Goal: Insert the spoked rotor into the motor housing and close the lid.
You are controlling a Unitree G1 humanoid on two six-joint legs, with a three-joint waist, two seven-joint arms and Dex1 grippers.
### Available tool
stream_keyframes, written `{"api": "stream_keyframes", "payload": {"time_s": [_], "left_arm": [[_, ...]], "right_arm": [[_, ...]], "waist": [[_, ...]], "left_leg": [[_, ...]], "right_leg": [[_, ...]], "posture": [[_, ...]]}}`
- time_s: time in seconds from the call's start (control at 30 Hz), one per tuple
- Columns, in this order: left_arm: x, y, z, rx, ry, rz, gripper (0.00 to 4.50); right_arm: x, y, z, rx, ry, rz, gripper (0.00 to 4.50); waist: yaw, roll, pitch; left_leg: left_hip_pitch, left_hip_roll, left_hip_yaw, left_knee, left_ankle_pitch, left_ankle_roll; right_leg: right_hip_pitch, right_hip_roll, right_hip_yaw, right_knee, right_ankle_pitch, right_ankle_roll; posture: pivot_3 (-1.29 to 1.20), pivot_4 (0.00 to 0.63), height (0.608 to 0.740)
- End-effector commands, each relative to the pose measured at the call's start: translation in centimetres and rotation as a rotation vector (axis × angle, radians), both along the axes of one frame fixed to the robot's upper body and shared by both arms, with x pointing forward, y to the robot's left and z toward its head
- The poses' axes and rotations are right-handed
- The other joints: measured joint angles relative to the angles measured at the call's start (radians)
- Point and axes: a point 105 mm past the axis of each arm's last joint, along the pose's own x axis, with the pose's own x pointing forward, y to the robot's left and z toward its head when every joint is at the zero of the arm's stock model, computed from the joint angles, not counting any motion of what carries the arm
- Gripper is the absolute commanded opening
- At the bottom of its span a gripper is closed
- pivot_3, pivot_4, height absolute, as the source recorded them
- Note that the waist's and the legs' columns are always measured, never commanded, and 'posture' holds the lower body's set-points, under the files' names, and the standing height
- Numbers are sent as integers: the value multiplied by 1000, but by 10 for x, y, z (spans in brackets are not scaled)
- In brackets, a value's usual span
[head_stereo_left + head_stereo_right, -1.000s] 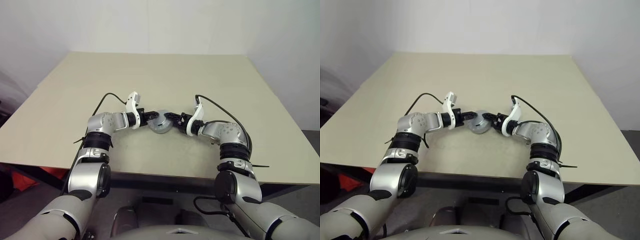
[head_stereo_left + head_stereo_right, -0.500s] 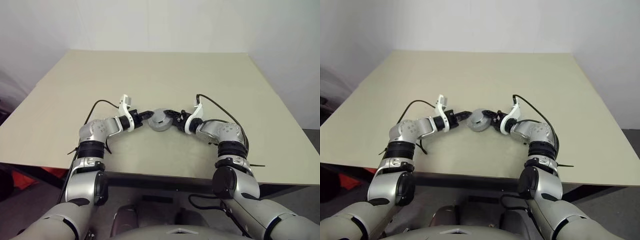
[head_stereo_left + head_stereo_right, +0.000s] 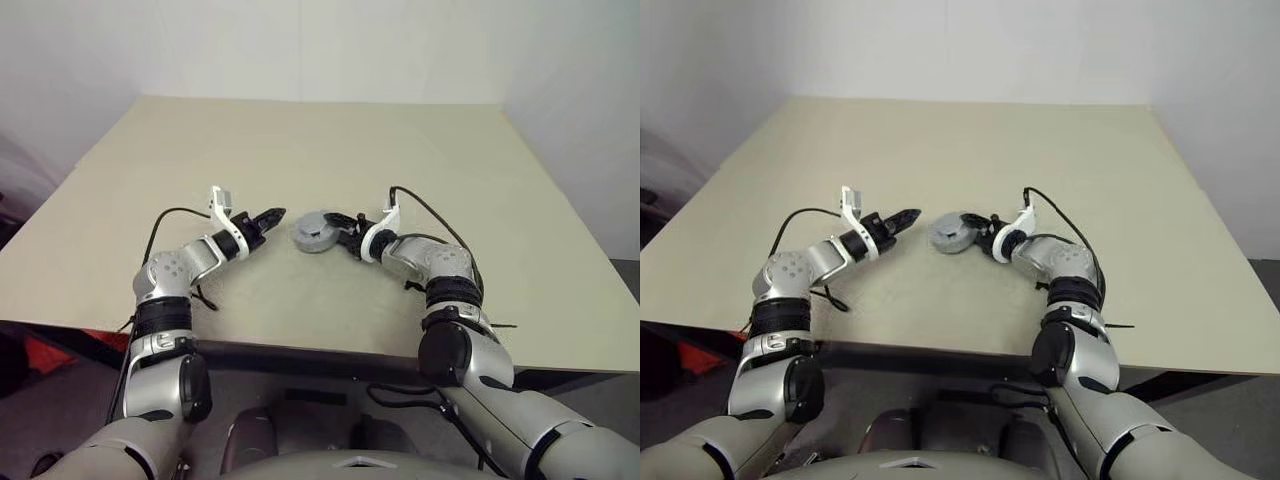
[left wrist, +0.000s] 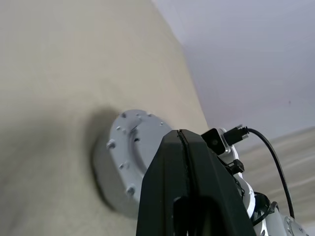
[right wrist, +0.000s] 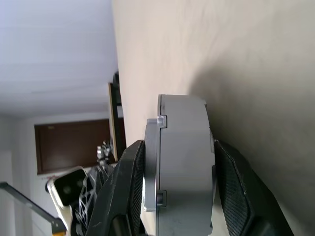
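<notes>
The motor housing (image 3: 318,231) is a round grey body held just off the beige table (image 3: 300,140), seen close up in the left wrist view (image 4: 123,162). The lid (image 4: 132,140), a flanged grey disc with small bolts, lies flat on top of it, closed. My right gripper (image 3: 338,235) is shut on the housing, one black finger (image 5: 123,187) over the lid and the other under the base. My left gripper (image 3: 272,215) is shut and empty. It points at the housing from the left with a small gap between them. The spoked rotor is hidden.
Black cables loop from both wrists over the table. The table's near edge (image 3: 300,345) runs just behind my forearms, and a pale wall stands beyond the far edge.
My left gripper has drawn back to the left, away from the housing it was touching. The right gripper has kept its hold on the housing and rolled slightly.
</notes>
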Motion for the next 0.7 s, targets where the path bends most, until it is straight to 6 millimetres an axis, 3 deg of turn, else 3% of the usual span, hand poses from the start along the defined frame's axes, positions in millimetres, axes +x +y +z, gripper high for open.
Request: {"api": "stream_keyframes", "payload": {"time_s": [0.03,0.4,0.53,0.7], "left_arm": [[-2,10,12,-5,-50,34,0],[-13,36,16,-110,-50,111,0],[-13,44,15,-151,-44,156,828],[-16,39,14,-206,-23,129,2515]], "right_arm": [[16,1,44,98,-118,-33,2061],[16,8,78,197,-172,-1,2061],[15,9,83,205,-185,10,2061],[9,13,89,220,-203,55,2061]], "waist": [[0,0,0],[0,0,1],[1,-1,1],[3,-1,1]], "left_leg": [[0,0,0,0,0,0],[0,0,0,2,0,0],[0,0,0,4,0,0],[-1,0,-1,6,0,0]], "right_leg": [[0,0,0,0,0,0],[-1,0,0,5,0,0],[-1,0,0,7,0,0],[-1,0,0,9,0,0]], "posture": [[0,0,740],[0,0,740],[0,0,740],[0,0,740]]}}
